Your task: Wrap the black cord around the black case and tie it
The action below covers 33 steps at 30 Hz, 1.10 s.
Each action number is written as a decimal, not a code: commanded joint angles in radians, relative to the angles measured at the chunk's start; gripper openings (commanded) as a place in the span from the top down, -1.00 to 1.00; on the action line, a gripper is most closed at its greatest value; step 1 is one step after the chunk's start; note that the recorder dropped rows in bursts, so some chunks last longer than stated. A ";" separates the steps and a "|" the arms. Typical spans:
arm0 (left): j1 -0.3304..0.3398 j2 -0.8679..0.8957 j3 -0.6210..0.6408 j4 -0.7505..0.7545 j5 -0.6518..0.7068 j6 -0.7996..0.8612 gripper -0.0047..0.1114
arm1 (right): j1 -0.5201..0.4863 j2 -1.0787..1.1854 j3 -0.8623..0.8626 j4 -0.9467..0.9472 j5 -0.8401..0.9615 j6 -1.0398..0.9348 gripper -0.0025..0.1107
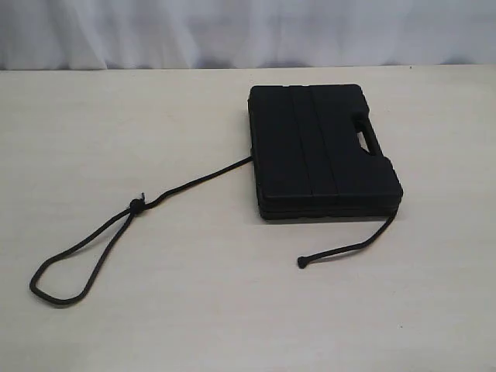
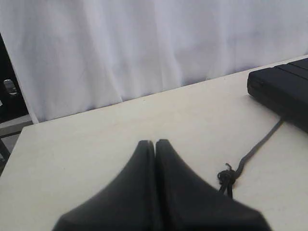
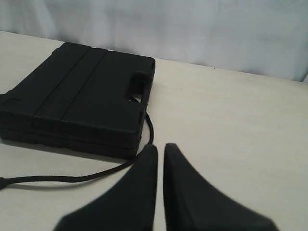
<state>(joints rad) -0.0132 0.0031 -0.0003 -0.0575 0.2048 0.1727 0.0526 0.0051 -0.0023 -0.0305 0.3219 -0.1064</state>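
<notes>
The black case lies flat on the table, right of centre, with its handle cut-out at the right. The black cord runs out from under its left side to a knot and a long loop. Its other end comes out at the front right corner and stops at a knobbed tip. My left gripper is shut and empty, with the cord's knot just beside it and the case further off. My right gripper is slightly open and empty, near the case and the cord. Neither gripper shows in the exterior view.
The pale wooden table stretches wide to the left, right and front of the case. A white curtain hangs along the far edge. A dark stand is visible beyond the table's edge in the left wrist view.
</notes>
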 commanded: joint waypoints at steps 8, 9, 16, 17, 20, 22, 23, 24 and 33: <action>0.001 -0.003 0.000 -0.063 -0.055 -0.025 0.92 | -0.006 -0.005 0.002 -0.012 -0.003 -0.005 0.88; 0.001 -0.003 0.000 -0.203 -0.104 -0.051 0.92 | -0.006 -0.005 0.002 -0.022 -0.030 -0.010 0.88; 0.001 -0.003 0.000 -0.478 -0.666 -0.112 0.92 | -0.006 -0.005 0.002 0.572 -0.470 0.123 0.88; 0.001 -0.003 0.000 -0.475 -0.734 -0.147 0.92 | -0.006 -0.005 0.002 0.681 -0.536 0.123 0.88; 0.001 -0.003 0.000 -0.414 -0.914 -0.181 0.92 | -0.006 -0.005 0.002 0.755 -0.666 0.200 0.88; 0.001 -0.003 0.000 -0.329 -0.996 -0.212 0.92 | -0.004 -0.005 0.002 0.755 -0.714 0.344 0.88; 0.001 -0.003 0.000 -0.260 -1.062 -0.292 0.92 | -0.004 -0.005 -0.019 0.697 -0.778 0.538 0.88; 0.001 -0.003 0.000 -0.227 -1.099 -0.327 0.92 | -0.004 -0.005 -0.040 0.657 -0.826 0.591 0.88; 0.001 0.364 -0.522 -0.151 -0.734 -0.203 0.92 | -0.004 0.681 -0.566 -0.112 -0.653 0.617 0.88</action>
<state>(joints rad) -0.0132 0.2681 -0.4163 -0.2234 -0.7984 -0.1040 0.0526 0.5531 -0.4625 0.1223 -0.5305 0.5127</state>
